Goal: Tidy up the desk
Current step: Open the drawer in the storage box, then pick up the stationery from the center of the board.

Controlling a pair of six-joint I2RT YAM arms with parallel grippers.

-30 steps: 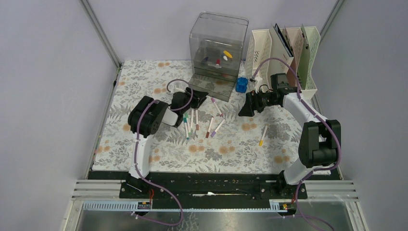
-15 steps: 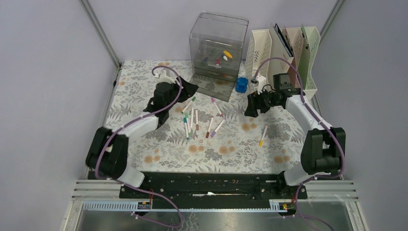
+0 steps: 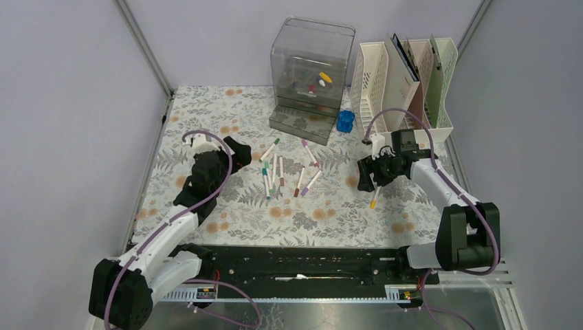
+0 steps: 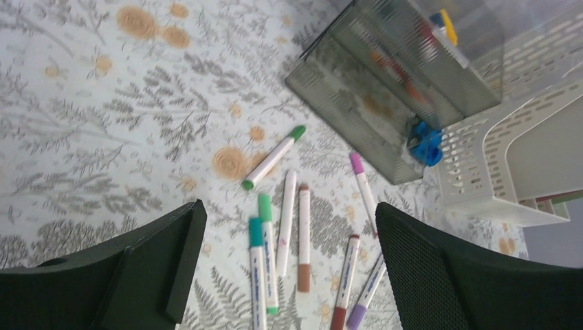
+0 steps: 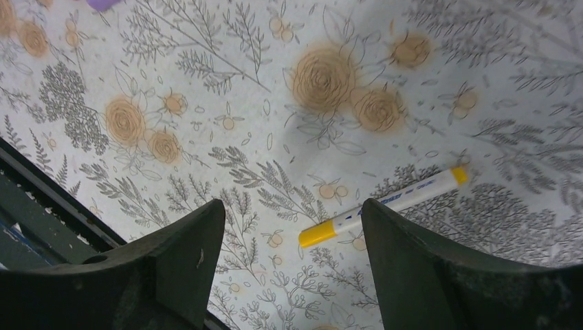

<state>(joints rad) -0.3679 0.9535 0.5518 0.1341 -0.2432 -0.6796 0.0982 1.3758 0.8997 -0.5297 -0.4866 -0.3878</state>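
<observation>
near edge: I see the black rail [image 3: 302,256] along the near edge of the table [image 3: 206,103]; its leaf-and-flower cloth spreads from there to the far wall.
left arm [image 3: 172,227]: elbow folded back past the near-left corner, forearm stretched long and low toward the middle of the left side, wrist aimed far-right.
left tool [image 4: 289,206]: jaws wide with nothing between them, held above the cloth short of the marker cluster.
right arm [image 3: 440,175]: elbow stands up at the near-right corner; the forearm reaches inward and left, wrist tipped down.
right tool [image 5: 292,206]: jaws wide and empty, hovering over the yellow-capped marker [image 5: 381,206], which lies flat right of centre, apart from both fingers. From above, the tool hides that marker's far end from me.
marker cluster [image 3: 285,168]: loose pens mid-table, mostly lying near-to-far; my left wrist view cuts off the nearest ones.
purple cap [image 5: 103,3]: only a sliver at the top edge of the right wrist view.
clear box [image 3: 313,69]: far edge, centre; small coloured pieces inside, too blurred for me to name.
blue object [image 3: 345,122]: just beside the box's near-right corner; I cannot tell what it is.
file racks [image 3: 405,75]: far-right corner, upright; their contents are unclear.
</observation>
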